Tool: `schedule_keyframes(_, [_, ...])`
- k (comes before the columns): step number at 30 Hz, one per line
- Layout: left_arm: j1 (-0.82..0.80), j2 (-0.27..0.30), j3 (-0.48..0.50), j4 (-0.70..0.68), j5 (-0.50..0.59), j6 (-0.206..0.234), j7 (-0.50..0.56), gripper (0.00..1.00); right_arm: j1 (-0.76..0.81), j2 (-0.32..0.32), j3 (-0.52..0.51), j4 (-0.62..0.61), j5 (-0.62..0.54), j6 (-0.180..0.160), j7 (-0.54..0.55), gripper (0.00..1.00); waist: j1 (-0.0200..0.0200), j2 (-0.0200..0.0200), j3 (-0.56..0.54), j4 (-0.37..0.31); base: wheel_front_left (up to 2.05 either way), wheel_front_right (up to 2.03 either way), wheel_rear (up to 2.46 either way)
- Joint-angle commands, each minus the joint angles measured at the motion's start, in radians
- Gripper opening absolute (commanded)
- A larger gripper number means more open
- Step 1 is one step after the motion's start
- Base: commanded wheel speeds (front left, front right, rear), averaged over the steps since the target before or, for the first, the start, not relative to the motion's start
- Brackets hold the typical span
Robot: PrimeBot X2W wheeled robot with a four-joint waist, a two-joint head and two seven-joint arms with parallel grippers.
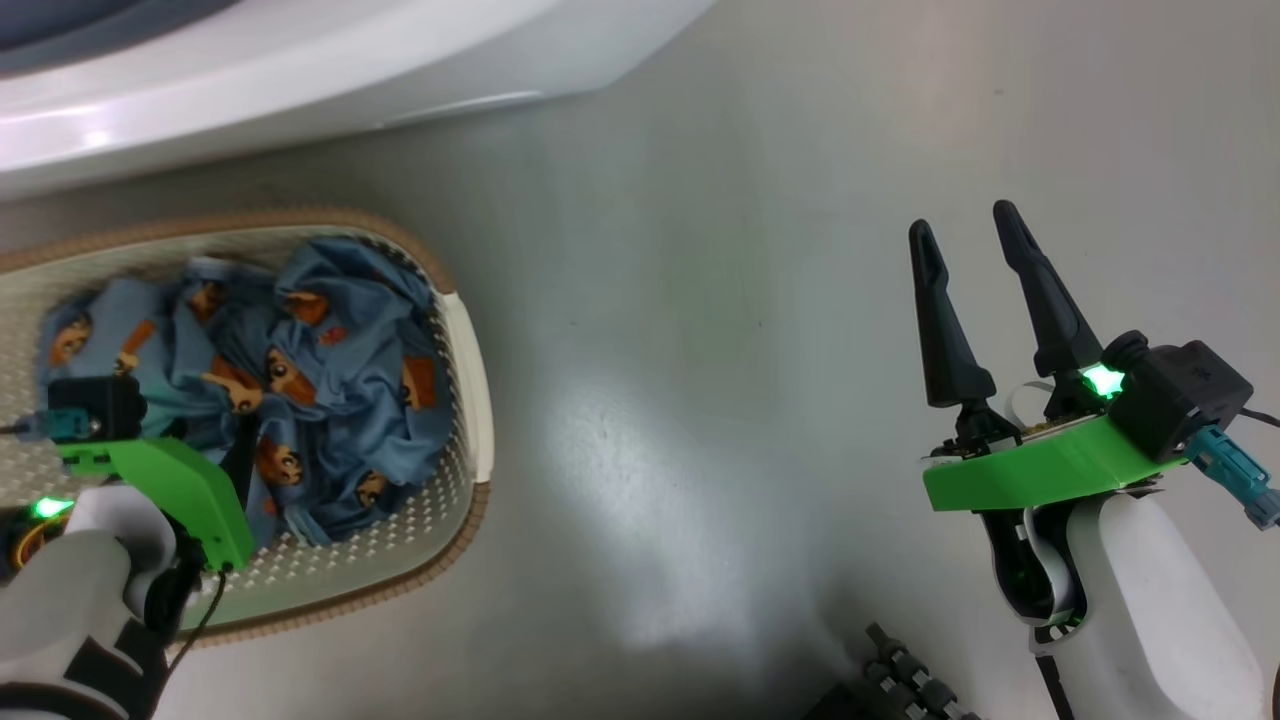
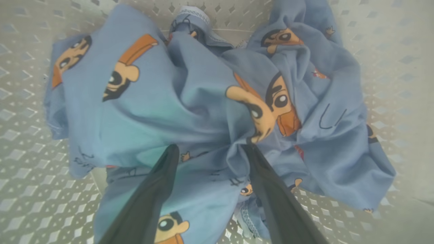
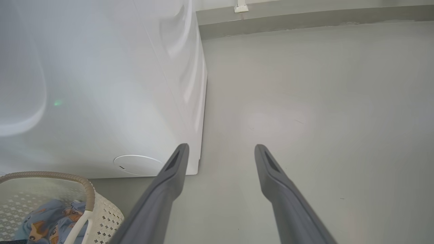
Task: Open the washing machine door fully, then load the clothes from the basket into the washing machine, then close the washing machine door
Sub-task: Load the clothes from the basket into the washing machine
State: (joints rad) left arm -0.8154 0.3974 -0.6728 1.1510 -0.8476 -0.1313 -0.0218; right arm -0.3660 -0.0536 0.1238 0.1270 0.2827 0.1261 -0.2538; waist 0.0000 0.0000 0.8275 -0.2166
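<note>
Smooth grey floor (image 1: 700,300), glossy, with a pale sheen across the middle and a few small dark specks. At the far left, standing on it, white washing machine (image 1: 300,80), bottom corner square on the floor. Nearer, at the left, cream basket (image 1: 470,380) with brown rim, set flat on the floor just in front of the machine, a strip of bare floor between. Far off, grey skirting (image 3: 305,17) along the floor's edge.

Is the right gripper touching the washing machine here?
Apart. In the head view the right gripper hangs open over bare floor, well clear of the washing machine.
</note>
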Motion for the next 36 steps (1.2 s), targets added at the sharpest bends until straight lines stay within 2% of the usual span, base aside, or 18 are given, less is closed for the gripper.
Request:
schedule_keyframes(1, [-0.001,0.042,0.014,0.005,-0.017,0.001,-0.001,1.00,0.008,0.003,0.018,-0.028,0.009,0.005,-0.008,1.00,0.0000,0.0000,0.026,-0.017,0.00,0.00,0.00])
schedule_keyframes(13, [-0.069,0.040,-0.017,0.063,-0.070,0.001,0.037,1.00,0.006,0.003,0.024,-0.046,0.007,0.005,-0.008,1.00,0.0000,0.0000,0.062,-0.029,0.00,0.00,0.00])
schedule_keyframes(14, [-0.069,0.040,-0.021,0.062,-0.074,0.001,0.038,0.84,0.005,0.003,0.025,-0.045,0.008,0.005,-0.008,1.00,0.0000,0.0000,0.061,-0.030,0.00,0.00,0.00])
schedule_keyframes(15, [-0.068,0.040,-0.025,0.059,-0.079,0.001,0.039,0.35,0.005,0.003,0.026,-0.045,0.008,0.005,-0.008,1.00,0.0000,0.0000,0.060,-0.031,0.00,0.00,0.00])
schedule_keyframes(16, [-0.064,0.041,-0.029,0.055,-0.085,0.001,0.039,0.00,0.004,0.003,0.026,-0.044,0.009,0.005,-0.008,1.00,0.0000,0.0000,0.059,-0.032,0.00,0.00,0.00])
schedule_keyframes(28, [-0.002,0.050,-0.073,-0.003,-0.155,0.001,0.002,0.00,-0.006,0.003,0.031,-0.029,0.020,0.005,-0.008,1.00,0.0000,0.0000,-0.014,-0.021,0.00,0.00,0.00])
schedule_keyframes(36, [0.083,0.056,-0.103,-0.049,-0.222,0.001,-0.054,0.00,-0.020,0.003,0.047,0.000,0.036,0.005,-0.008,1.00,0.0000,0.0000,-0.116,-0.009,0.00,0.00,0.00])
